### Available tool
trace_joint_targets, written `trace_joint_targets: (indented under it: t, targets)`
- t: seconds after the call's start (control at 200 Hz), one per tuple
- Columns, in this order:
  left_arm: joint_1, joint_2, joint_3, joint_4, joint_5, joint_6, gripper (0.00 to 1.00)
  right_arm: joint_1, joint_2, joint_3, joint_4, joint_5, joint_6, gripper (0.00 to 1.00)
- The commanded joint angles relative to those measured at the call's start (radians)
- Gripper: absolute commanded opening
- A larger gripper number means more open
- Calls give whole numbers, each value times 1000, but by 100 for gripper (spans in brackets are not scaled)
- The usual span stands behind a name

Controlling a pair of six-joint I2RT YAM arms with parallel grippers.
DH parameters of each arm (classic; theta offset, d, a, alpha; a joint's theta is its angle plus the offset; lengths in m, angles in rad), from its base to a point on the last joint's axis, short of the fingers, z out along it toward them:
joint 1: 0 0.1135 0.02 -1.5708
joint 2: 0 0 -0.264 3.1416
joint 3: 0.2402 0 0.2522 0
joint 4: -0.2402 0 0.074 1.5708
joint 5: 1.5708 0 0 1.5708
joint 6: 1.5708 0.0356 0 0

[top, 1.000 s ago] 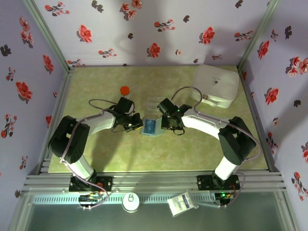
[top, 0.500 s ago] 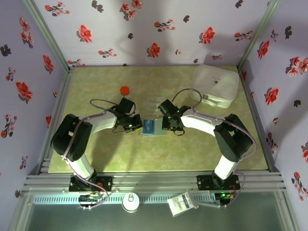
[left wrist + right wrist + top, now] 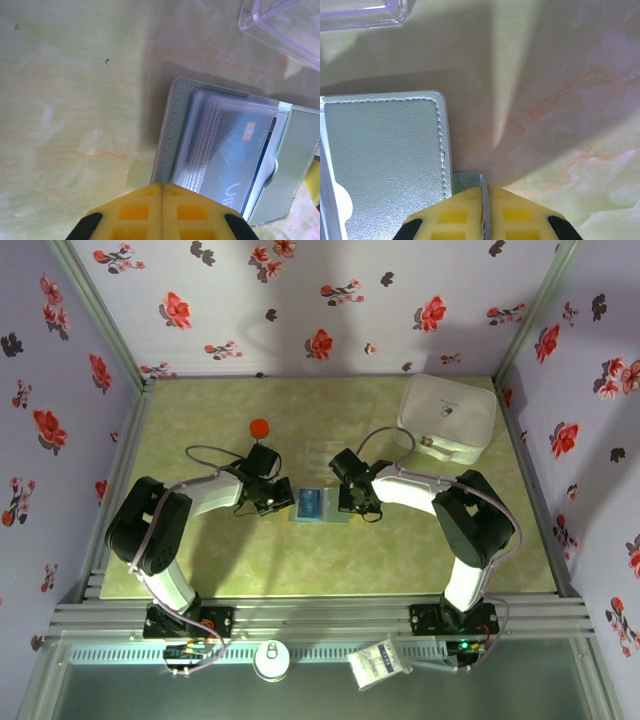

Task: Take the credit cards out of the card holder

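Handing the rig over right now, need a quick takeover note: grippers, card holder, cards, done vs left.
The left gripper is shut, tips at the open card holder's edge; grip unclear.
The right gripper is shut on the holder's corner flap.
The holder lies on the table between them.
The light blue card sits inside the holder.
Done: holder open.
Left: pull the cards out.

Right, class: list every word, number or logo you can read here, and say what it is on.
"VI", the rest cut off: on the light blue card in the card holder.
Small print beside its chip: blurred.
Mark on the white container, and the paper tag at the near edge: too small to read.
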Motion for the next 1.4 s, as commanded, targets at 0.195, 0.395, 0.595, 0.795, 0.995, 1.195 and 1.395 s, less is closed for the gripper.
trace_joint_targets:
  t: [0.195,0.395,0.595,0.795,0.995,1.195,1.395]
  targets:
    - [-1,49,-19,-20,-13,23,0,-10,51,2,21,-15,-33,1]
    - [-1,55,-37,-18,-12,15,0,-12,76,5,28,-13,-41,2]
    - [-1,43,-51,-8,-8,4,0,-13,76,23,4,-16,-53,4]
    - [-1,41,-48,-5,5,-1,0,-13,32,26,-28,-1,-55,16]
    - [-1,30,-50,-18,3,2,0,-13,-3,38,-67,0,-63,24]
    - [-1,26,-54,-21,3,0,0,-13,-53,40,-109,17,-74,35]
    - [0,23,-53,-19,5,0,0,-13,-97,34,-128,33,-73,38]
